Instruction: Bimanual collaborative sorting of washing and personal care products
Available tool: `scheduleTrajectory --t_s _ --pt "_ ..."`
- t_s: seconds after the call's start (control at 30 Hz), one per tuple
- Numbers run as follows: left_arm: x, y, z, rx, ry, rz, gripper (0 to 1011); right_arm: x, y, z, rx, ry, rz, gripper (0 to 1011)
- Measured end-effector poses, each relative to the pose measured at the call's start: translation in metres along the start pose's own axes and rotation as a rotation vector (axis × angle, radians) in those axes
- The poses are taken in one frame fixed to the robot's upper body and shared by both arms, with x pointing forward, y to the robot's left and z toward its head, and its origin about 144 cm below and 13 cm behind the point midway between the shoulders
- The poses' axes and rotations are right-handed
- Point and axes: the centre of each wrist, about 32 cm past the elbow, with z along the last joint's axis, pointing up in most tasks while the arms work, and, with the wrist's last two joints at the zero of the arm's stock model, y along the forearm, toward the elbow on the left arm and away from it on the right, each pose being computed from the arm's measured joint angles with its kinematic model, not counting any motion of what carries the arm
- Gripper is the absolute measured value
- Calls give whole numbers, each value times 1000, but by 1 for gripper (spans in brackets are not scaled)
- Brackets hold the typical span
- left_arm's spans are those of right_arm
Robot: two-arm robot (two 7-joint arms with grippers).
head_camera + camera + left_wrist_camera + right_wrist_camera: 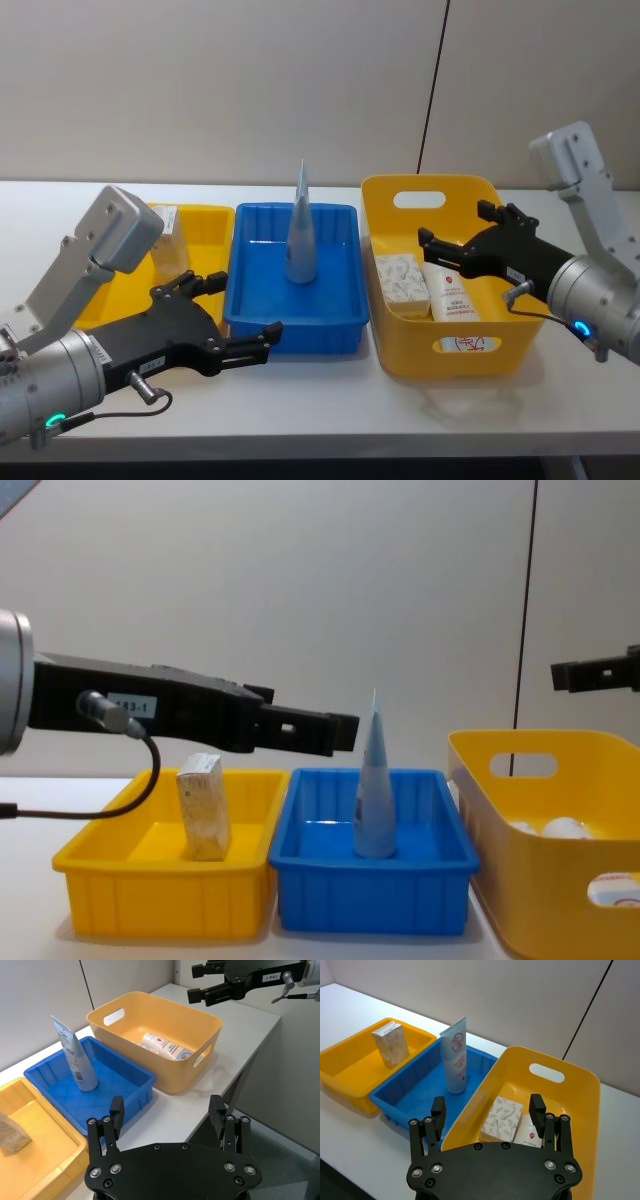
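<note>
Right gripper (447,252) spread wide, empty, over the tall yellow bin (378,300) — leaf-print carton (502,1119) and white tube (451,292) inside. Carton probably light, stiff: pinch its flat faces. Left gripper (272,335) open, empty, at the blue tray's (345,325) front.

A white table (330,400) carries three plastic bins in a row: a shallow yellow tray (205,228) at the robot's left, a blue tray (255,315) in the middle, and a deep yellow basket with handle slots (440,350) at the right.
</note>
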Motion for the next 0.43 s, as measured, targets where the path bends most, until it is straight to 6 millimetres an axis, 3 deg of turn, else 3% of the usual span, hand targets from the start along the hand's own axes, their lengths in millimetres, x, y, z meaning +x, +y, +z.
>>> scheduleTrajectory --t_s 0.43 --pt "0 0 0 0 0 0 1001 -2 -6 -1 -7 -3 14 1002"
